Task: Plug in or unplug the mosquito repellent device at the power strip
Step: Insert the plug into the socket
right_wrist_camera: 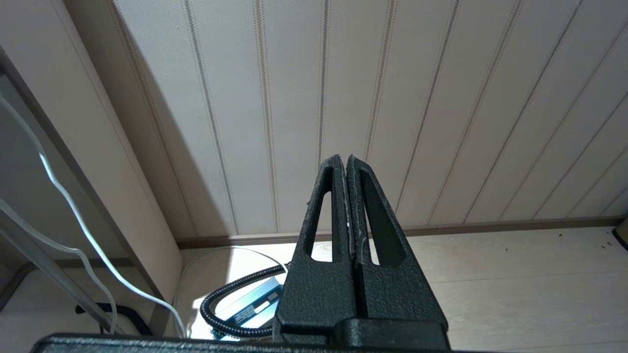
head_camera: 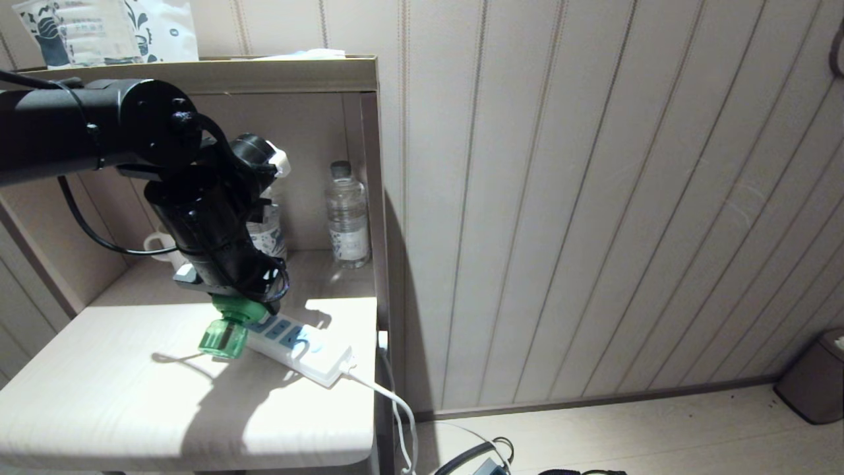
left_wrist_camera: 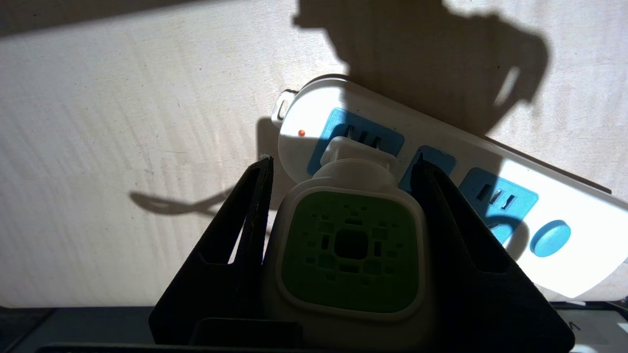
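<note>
The mosquito repellent device (left_wrist_camera: pixel 351 250), white with a green vented face, sits between the fingers of my left gripper (left_wrist_camera: pixel 344 159), which is shut on its sides. Its white plug end rests against the end blue socket of the power strip (left_wrist_camera: pixel 564 255), and the prongs are hidden. From the head view, the left gripper (head_camera: pixel 244 303) points down over the strip's far end, and the device's green bottle (head_camera: pixel 224 336) hangs tilted beside the power strip (head_camera: pixel 297 343). My right gripper (right_wrist_camera: pixel 347 159) is parked low by the wall, shut and empty.
The strip lies on a pale bedside table (head_camera: pixel 99 396) inside a shelf niche with a side panel (head_camera: pixel 377 198). A clear water bottle (head_camera: pixel 347 214) stands at the back. The white cord (head_camera: pixel 395 402) drops off the table's right edge. A bin (head_camera: pixel 814 382) stands on the floor.
</note>
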You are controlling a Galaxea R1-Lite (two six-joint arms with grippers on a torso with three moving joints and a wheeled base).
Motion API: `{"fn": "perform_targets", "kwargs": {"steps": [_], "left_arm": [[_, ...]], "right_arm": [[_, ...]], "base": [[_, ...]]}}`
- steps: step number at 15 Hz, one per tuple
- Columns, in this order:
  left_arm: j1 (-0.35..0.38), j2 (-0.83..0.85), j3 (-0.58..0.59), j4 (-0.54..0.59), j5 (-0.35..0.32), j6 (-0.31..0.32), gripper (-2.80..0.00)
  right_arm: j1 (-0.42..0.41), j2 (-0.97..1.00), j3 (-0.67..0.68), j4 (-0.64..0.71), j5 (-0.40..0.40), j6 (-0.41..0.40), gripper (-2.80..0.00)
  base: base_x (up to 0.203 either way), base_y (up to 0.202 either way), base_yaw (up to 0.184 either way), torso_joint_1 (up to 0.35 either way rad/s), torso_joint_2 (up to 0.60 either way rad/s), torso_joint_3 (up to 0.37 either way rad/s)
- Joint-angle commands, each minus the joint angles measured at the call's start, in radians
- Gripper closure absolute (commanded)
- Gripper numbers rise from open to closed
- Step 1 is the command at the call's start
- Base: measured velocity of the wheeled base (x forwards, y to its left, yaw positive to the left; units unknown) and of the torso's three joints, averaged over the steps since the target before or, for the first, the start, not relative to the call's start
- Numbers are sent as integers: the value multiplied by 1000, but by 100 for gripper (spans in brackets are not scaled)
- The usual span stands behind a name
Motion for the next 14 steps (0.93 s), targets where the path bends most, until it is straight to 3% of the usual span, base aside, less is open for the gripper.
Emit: {"fn": "perform_targets", "kwargs": {"steps": [1, 10, 14], "left_arm": [[0, -12, 0, 7, 2, -1, 0], [0, -24, 4, 52, 2, -5, 0], [1, -24, 6, 57, 3, -2, 0]], "right_arm": [[0, 0, 0, -1, 0, 1, 0], [0, 0, 0, -1, 0, 1, 0], [0, 0, 0, -1, 0, 1, 0]], "base": [[0, 0, 0, 46, -107, -63], [0, 0, 0, 187, -429, -239], [0, 0, 0, 49, -101, -58]]}}
